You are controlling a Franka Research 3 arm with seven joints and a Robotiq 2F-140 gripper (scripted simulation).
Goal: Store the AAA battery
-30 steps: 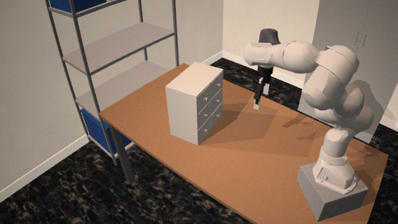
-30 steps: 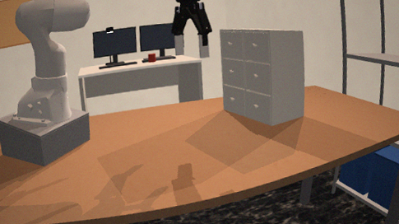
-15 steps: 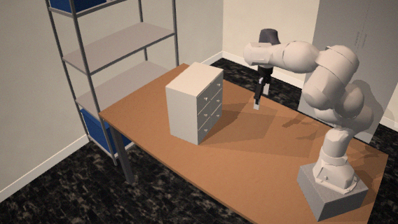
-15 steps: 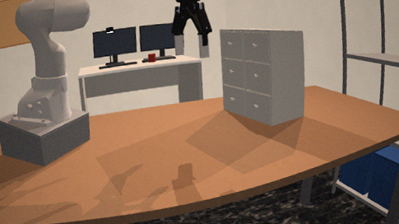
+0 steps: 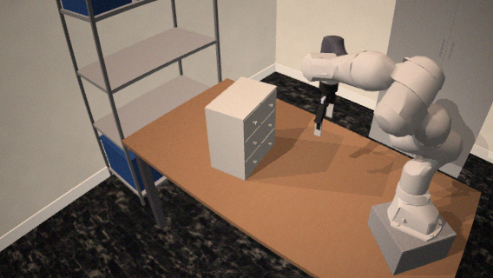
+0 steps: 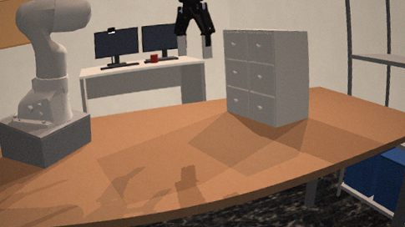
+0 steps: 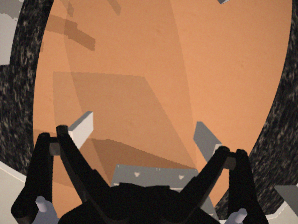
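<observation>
The small white chest [image 5: 240, 126] stands on the orange table toward the far left side; it also shows in the exterior view [image 6: 267, 74]. Its front has two columns of three drawers with small knobs, all pushed in. My gripper [image 5: 323, 119] hangs high above the table, in front of the chest's drawer side and apart from it. Its fingers [image 6: 195, 51] are wide open and empty. In the wrist view the fingers frame bare table, and a strip of the chest [image 7: 156, 177] shows below them. I see no AAA battery in any view.
The robot base [image 5: 410, 239] sits on a grey block at the table's near right corner. A metal shelf rack [image 5: 139, 78] with blue bins stands just behind the chest's side of the table. A desk with monitors [image 6: 141, 73] is in the background.
</observation>
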